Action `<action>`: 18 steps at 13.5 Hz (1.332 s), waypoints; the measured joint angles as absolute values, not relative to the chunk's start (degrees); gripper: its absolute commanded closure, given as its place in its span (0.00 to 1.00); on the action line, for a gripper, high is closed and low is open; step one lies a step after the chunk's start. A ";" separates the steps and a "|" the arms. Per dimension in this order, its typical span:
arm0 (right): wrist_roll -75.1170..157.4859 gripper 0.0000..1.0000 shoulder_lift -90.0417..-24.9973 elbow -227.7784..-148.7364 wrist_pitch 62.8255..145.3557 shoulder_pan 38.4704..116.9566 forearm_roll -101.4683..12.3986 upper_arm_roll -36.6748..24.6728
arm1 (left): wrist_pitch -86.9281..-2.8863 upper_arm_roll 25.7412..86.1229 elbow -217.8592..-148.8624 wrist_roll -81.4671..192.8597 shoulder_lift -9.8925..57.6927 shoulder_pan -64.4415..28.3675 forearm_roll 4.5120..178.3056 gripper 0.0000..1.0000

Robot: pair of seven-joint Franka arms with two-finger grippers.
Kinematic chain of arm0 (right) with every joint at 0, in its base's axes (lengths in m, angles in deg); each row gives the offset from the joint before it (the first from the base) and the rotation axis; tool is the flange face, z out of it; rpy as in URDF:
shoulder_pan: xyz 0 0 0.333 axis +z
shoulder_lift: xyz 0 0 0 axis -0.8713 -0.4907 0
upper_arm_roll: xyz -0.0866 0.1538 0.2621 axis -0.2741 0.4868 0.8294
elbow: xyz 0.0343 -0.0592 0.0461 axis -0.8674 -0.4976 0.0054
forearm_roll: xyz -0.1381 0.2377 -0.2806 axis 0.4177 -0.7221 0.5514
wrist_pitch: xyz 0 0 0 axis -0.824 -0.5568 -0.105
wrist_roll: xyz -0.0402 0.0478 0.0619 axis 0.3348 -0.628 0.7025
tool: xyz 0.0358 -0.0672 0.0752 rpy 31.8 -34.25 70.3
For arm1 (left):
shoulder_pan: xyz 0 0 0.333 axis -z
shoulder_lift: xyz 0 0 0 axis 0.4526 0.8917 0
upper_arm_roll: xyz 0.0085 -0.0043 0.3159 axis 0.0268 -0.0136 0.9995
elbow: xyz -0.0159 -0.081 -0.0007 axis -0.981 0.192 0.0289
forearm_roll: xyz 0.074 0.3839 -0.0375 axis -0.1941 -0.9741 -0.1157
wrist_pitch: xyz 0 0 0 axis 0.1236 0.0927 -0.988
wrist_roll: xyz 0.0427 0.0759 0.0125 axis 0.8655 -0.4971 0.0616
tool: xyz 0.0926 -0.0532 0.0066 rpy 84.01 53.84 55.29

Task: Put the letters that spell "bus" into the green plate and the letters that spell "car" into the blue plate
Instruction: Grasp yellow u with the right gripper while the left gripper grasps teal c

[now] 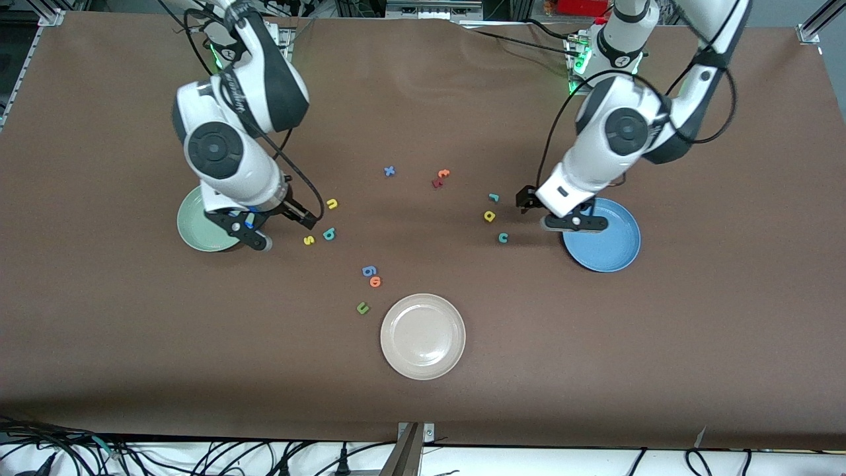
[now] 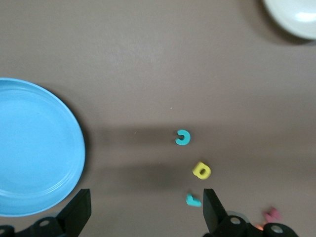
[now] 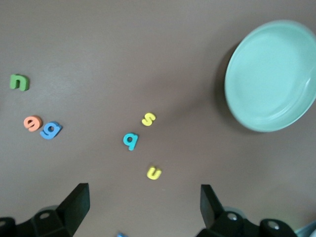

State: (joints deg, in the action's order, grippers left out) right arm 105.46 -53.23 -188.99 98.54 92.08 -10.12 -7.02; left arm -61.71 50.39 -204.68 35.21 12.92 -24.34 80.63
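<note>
The right gripper (image 1: 281, 228) hangs over the worktop (image 1: 423, 396) at the edge of the green plate (image 1: 198, 231), its jaws spread wide and holding nothing. In the right wrist view the 3 "bus" letters lie just ahead of the open jaws: the yellow u (image 3: 154, 173) closest to them, the teal b (image 3: 130, 141) a little further out, the yellow s (image 3: 148, 119) just past that. All 3 sit near one another but apart, and the green plate is off to one side of the jaws, empty.

The left gripper (image 1: 562, 213) hangs over the rim of the blue plate (image 1: 611, 254), jaws also wide and empty. In the left wrist view the teal r (image 2: 193, 200) lies almost level with one fingertip (image 2: 211, 207), just inside it, with the yellow a (image 2: 201, 170) and the teal c (image 2: 183, 138) further ahead. The blue plate is empty.

These 6 letters look like thin foam: very light, soft, flat on the worktop, unlikely to break. My judgement is that each needs a pinch across its narrow width, fingertips brought right down to the surface, 1 letter at a time; too hard a squeeze could fold it, and a light piece may cling to a pad on release. The open curves of the c and u give less solid material to bear on than the stem of the b.

A green u (image 3: 19, 82), an orange e (image 3: 32, 123), a blue g (image 3: 50, 130) and a white plate (image 1: 423, 336) lie well clear of both jaws.
</note>
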 measured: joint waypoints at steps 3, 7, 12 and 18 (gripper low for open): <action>113.92 0.02 -53.19 -196.72 107.54 92.17 -10.62 -4.47 | -67.27 50.25 -204.16 30.03 20.28 -21.90 74.22 0.00; 118.00 0.02 -53.12 -206.00 116.52 92.20 -11.97 -2.50 | -75.13 50.36 -203.57 27.05 26.52 -20.88 70.50 0.04; 123.33 0.06 -53.06 -214.81 128.26 92.23 -12.02 0.21 | -76.37 50.38 -201.38 16.10 29.47 -20.38 58.93 0.09; 123.44 0.08 -55.08 -216.81 131.82 92.13 -12.02 0.17 | -76.37 50.39 -199.01 2.67 33.58 -19.41 46.94 0.19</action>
